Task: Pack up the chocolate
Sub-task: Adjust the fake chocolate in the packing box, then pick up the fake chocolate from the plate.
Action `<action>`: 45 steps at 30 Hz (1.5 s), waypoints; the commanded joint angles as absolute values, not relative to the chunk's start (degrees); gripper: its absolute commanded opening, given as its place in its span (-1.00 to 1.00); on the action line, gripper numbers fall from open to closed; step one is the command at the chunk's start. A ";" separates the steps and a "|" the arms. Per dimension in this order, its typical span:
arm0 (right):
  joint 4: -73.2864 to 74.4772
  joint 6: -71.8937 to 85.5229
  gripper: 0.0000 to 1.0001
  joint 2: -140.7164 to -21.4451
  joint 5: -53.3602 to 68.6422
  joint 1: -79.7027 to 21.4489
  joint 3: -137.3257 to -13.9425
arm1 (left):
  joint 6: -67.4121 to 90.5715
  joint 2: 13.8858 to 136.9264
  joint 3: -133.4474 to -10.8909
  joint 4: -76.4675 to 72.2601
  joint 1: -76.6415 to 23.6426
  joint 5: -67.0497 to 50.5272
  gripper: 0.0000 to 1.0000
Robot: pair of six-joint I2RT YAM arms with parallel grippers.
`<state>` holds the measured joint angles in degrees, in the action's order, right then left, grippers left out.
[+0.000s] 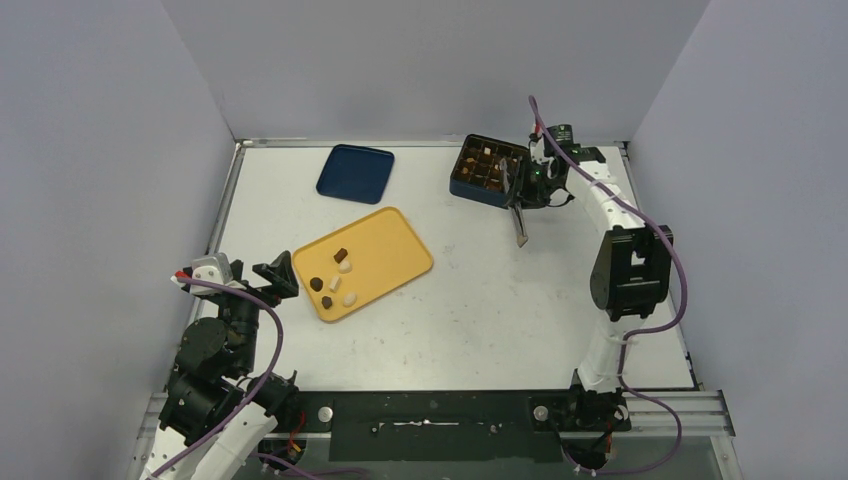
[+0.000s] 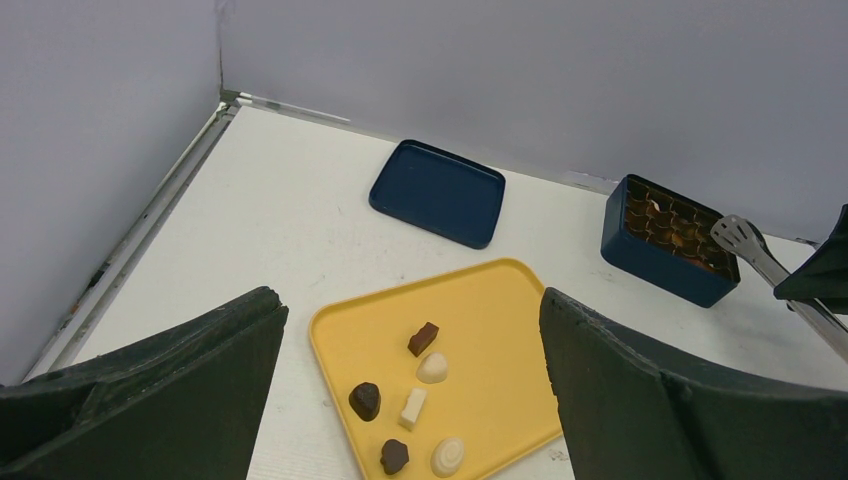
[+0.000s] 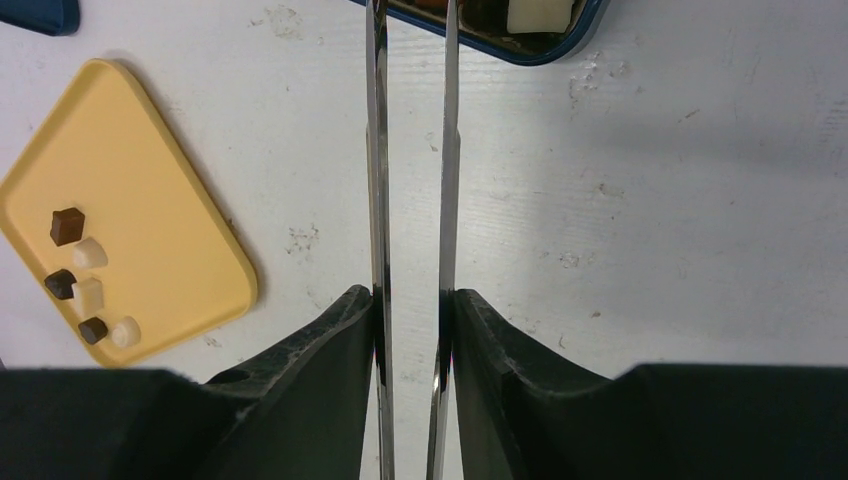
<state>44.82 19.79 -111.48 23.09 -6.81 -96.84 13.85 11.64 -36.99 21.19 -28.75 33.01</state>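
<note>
Several chocolate pieces (image 1: 335, 280) (image 2: 418, 385), dark brown, caramel-brown and white, lie on the yellow tray (image 1: 390, 240) (image 2: 500, 310). The dark blue gridded box (image 1: 487, 170) (image 2: 665, 240) at the back holds more pieces, one of them white (image 3: 540, 12). My right gripper (image 1: 522, 195) (image 3: 412, 295) is shut on metal tongs (image 3: 378, 150) (image 2: 740, 240). The tong tips reach over the box and whether they hold anything is hidden. My left gripper (image 1: 278, 278) (image 2: 408, 300) stands open and empty just left of the tray.
A dark blue lid (image 1: 355, 173) (image 2: 438, 192) lies flat at the back, left of the box. The tongs' rear end (image 1: 521, 235) sticks out toward the table's middle. Grey walls close in the table on three sides.
</note>
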 commanded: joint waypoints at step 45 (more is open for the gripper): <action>43.73 0.80 -0.14 -119.97 13.40 -53.20 -103.49 | 13.54 9.67 -38.05 19.51 -28.04 35.25 0.91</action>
